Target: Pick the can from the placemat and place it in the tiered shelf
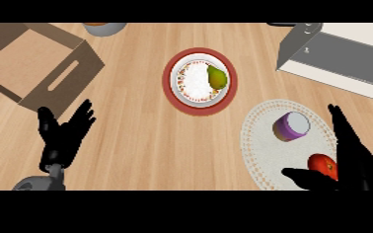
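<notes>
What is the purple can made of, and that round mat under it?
The can looks like metal: a smooth purple side and a pale, slightly shiny top, though plastic can't be ruled out. The placemat looks woven, perhaps fabric or straw: it is cream, matte, with a dotted, lacy pattern round its edge.

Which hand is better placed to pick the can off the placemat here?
Right. The right hand is open beside the can on the placemat; the left hand rests open far across the counter.
</notes>
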